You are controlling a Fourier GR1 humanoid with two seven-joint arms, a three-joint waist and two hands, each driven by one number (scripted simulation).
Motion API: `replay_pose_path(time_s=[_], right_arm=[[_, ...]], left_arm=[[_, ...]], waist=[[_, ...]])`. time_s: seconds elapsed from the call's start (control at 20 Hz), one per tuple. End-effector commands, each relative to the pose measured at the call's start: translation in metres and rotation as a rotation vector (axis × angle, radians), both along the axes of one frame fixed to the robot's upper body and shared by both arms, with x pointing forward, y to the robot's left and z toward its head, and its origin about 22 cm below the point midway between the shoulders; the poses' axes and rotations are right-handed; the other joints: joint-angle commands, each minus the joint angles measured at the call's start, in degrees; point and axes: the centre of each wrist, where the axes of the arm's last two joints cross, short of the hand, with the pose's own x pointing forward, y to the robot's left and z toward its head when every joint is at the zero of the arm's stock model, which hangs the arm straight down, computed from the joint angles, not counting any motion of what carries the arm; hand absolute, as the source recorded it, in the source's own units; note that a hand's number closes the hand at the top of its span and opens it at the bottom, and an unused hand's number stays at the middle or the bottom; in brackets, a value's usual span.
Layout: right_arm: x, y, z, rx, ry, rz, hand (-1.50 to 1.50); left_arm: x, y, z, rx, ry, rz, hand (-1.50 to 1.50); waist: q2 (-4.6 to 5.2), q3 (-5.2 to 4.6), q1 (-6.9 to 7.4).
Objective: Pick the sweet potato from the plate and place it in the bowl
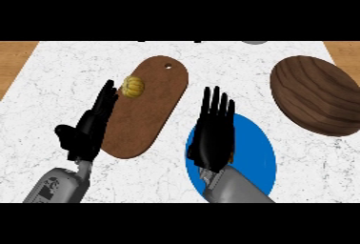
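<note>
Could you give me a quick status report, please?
Left hand open, by board. Right hand open, over plate. Sweet potato not in sight, maybe under right hand. Nothing between plate and bowl.

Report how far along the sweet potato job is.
Nothing looks done: the dark wooden bowl shows nothing inside. In hand: the right hand hangs open over the round blue plate, hiding whatever lies beneath; no sweet potato shows. The left hand is open at the brown wooden board's left edge. Left: grasp, carry, place.
</note>
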Motion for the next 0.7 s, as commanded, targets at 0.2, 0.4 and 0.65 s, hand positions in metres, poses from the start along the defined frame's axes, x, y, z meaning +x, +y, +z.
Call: replay_pose_path(time_s=[0.2, 0.4, 0.65], right_arm=[[-0.005, 0.009, 0.005, 0.029, 0.163, -0.191, -1.50], [-0.028, 0.006, -0.019, 0.055, 0.184, -0.169, -1.50], [-0.003, 0.004, 0.009, 0.118, 0.134, -0.107, -1.50]], left_arm=[[-0.005, 0.005, -0.013, 0.013, 0.019, 0.003, 0.00], [-0.006, 0.008, 0.001, -0.001, -0.003, 0.027, 0.00], [-0.007, 0.005, -0.020, -0.002, 0.002, 0.020, 0.00]], waist=[[-0.02, 0.01, -0.48], [-0.11, 0.04, -0.64], [0.07, 0.03, -0.57]])
